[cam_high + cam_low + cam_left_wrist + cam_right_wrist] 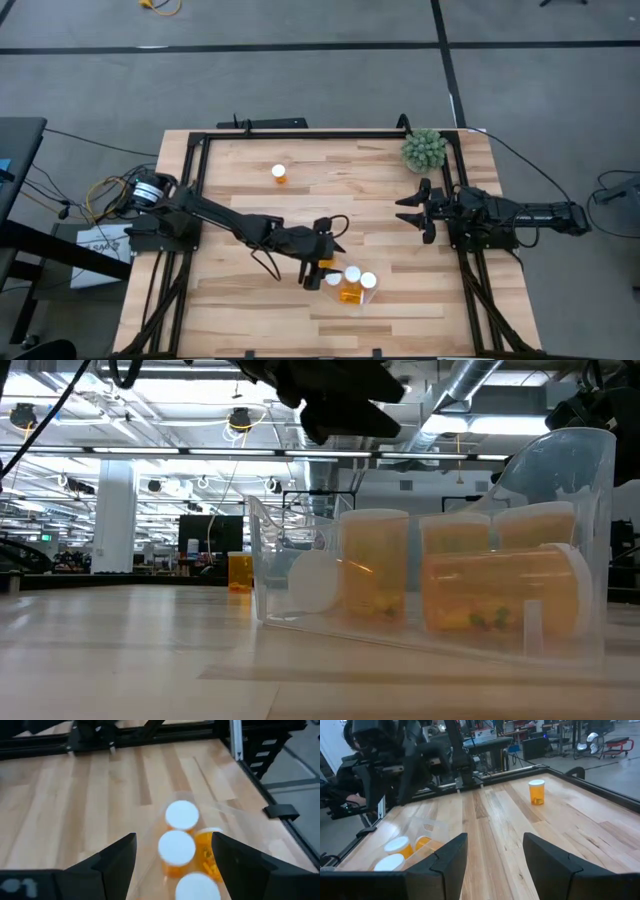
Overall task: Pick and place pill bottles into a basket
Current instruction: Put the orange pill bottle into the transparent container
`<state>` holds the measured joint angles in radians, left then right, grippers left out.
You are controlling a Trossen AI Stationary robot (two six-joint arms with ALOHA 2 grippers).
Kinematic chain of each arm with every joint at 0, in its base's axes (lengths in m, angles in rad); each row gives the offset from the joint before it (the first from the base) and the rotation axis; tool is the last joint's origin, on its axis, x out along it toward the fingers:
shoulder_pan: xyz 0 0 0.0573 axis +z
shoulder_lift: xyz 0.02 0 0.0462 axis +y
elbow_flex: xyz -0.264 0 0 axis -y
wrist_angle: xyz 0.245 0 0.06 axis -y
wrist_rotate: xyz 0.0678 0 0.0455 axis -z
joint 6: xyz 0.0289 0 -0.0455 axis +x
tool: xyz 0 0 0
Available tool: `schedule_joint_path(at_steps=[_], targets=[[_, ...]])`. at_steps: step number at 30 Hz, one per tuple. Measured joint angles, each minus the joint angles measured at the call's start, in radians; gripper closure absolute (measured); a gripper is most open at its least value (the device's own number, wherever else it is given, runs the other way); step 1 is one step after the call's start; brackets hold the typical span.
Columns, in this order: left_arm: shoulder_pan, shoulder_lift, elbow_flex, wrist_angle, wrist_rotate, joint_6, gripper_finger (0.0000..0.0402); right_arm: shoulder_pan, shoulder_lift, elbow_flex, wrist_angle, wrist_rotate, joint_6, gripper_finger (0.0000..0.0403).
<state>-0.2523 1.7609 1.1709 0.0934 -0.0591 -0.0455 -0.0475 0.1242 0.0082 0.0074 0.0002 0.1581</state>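
The clear basket [362, 298] stands on the table near its front edge, right of the middle. It holds several orange pill bottles [352, 274] with white caps, most upright and two [207, 854] lying on their sides. They also show in the low view [375, 565]. One more bottle [279, 173] stands alone on its base at the far left; it also shows in the right wrist view [536, 792]. My left gripper [318, 262] is open above the basket's left end, its fingers either side of the bottles [176, 847] without touching them. My right gripper [415, 212] is open and empty at the table's right side.
A green spiky plant ball [424, 150] sits at the far right corner. A black metal frame [300, 133] runs round the table's edges. Bare wood lies between the lone bottle and the basket.
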Motion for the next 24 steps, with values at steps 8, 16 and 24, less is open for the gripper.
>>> schedule_joint_path(at_steps=[8, 16, 24], targets=[[0.0, -0.098, -0.034, -0.101, -0.082, 0.005, 0.0154, 0.0, 0.0, 0.0, 0.0, 0.0, 0.0, 0.022], [-0.003, -0.296, -0.213, -0.106, -0.257, -0.064, 0.0154, 0.0, 0.0, 0.0, 0.0, 0.0, 0.0, 0.0216], [-0.006, -0.435, -0.376, -0.108, -0.402, -0.151, 0.0154, 0.0, 0.0, 0.0, 0.0, 0.0, 0.0, 0.0218]])
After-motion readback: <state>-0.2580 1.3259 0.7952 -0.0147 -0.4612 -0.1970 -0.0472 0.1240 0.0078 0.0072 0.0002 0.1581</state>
